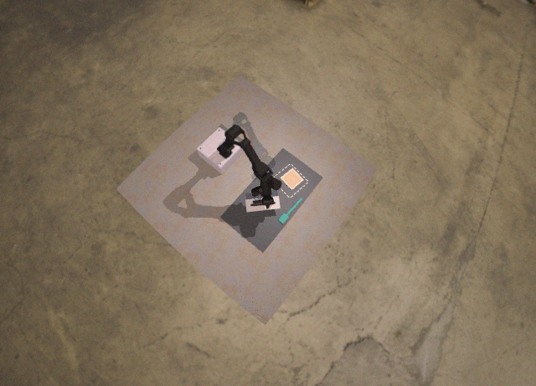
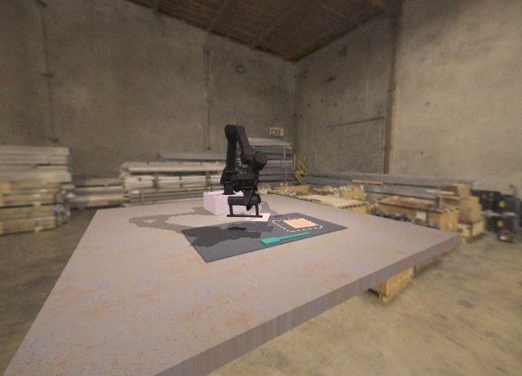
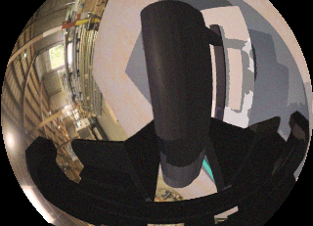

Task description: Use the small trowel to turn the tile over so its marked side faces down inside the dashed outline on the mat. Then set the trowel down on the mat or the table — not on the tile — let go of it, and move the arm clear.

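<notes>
My gripper (image 1: 267, 198) (image 2: 252, 201) (image 3: 178, 118) is shut on the thick black handle of a trowel with a flat pale blade (image 1: 249, 207) (image 2: 264, 216) (image 3: 235, 65). The trowel is held above the mat (image 1: 262, 244) (image 2: 214, 252), with its handle across the fingers. The square tile (image 1: 291, 178) (image 2: 299, 223) lies flat inside the dashed outline (image 1: 290, 197), peach face with a paler border up. No finer mark can be made out on it. The tile is clear of the trowel. The tile's underside is hidden.
A teal tool (image 1: 283, 218) (image 2: 269, 241) (image 3: 209, 168) with a square head and thin handle lies on the mat, along its edge near the dashed outline. A pale pinkish box (image 1: 210, 150) (image 2: 214, 202) stands at the arm's base. The table (image 1: 260, 304) (image 2: 126, 300) extends around the mat.
</notes>
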Available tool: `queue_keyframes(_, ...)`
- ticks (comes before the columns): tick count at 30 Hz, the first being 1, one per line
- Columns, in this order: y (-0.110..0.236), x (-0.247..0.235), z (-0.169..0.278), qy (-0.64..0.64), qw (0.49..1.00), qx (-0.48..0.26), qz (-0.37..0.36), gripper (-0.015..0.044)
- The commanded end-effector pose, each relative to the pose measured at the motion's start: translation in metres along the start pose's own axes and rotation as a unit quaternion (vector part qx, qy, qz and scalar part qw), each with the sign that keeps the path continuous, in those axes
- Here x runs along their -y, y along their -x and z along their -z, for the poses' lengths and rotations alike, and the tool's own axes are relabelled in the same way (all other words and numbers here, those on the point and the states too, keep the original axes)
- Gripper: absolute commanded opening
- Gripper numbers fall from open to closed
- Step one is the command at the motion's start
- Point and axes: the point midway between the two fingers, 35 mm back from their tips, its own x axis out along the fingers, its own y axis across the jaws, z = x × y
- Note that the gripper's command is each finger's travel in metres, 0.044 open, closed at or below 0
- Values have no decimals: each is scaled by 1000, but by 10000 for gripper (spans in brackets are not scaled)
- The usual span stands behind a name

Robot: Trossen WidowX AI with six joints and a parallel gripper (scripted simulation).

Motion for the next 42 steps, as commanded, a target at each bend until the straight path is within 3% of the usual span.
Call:
queue_keyframes(1, -9, -11, -9, -45, 998, 42, -4, 0)
queue_keyframes(27, -62, -48, -75, -282, 906, 300, -94, 0)
queue_keyframes(42, -73, -42, -77, -288, 902, 306, -97, 0)
